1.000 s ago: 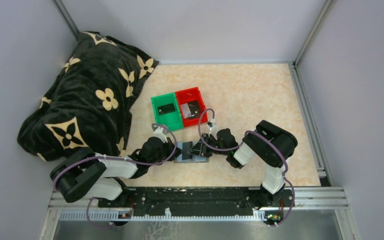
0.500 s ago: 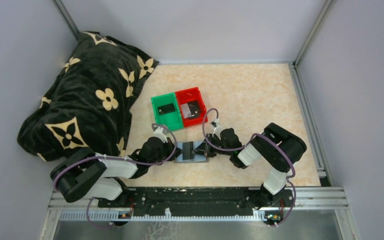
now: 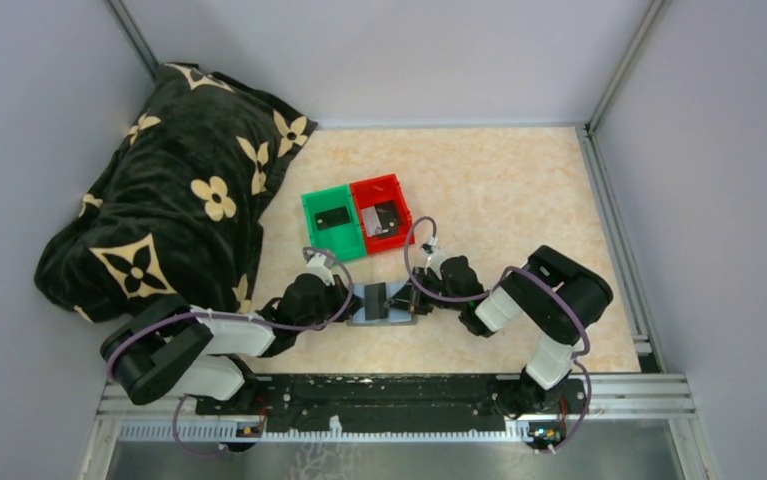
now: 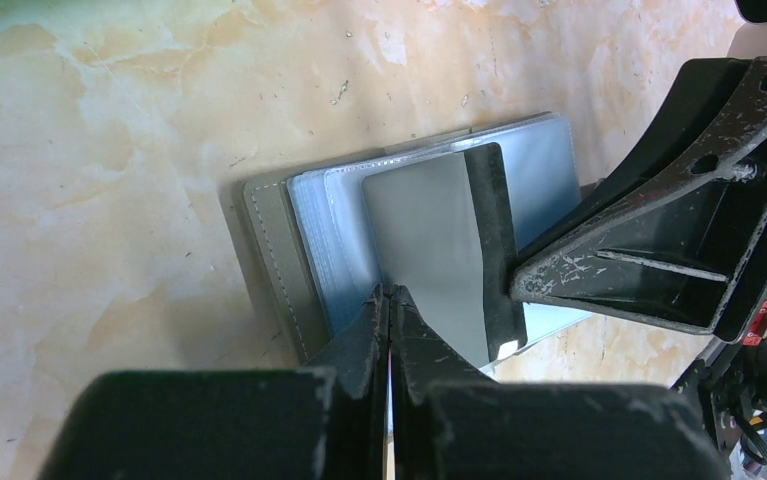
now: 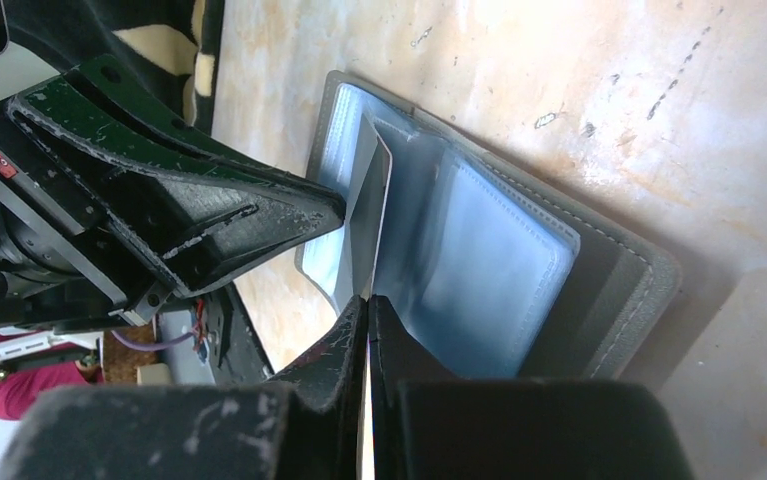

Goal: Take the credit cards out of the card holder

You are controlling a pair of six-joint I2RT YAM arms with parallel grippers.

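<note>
far left: black plush blanket (image 3: 169,210) with cream flower prints, heaped against the wall, on the beige marbled table (image 3: 499,190).

left gripper (image 4: 389,300): jaws pressed fully together, tips down at the near edge of the exposed card, on the holder's left panel. cannot tell whether anything is pinched between them.

green plastic bin (image 3: 325,193): beyond the holder, one dark card (image 3: 334,217) lying flat inside.

flat grey bifold card holder (image 4: 279,250): lies open on the table between the two grippers, blue-grey slotted panels facing up.

thin grey card (image 4: 424,250) with a dark stripe along one side: partly out of its slot near the fold. in the right wrist view it stands tilted up off the panels.

red plastic bin (image 3: 374,183): touching the green one on its right, another dark card (image 3: 387,216) inside.

right gripper (image 5: 367,305): narrow, fingers clamped on the raised grey card's edge, which runs in between them.
</note>
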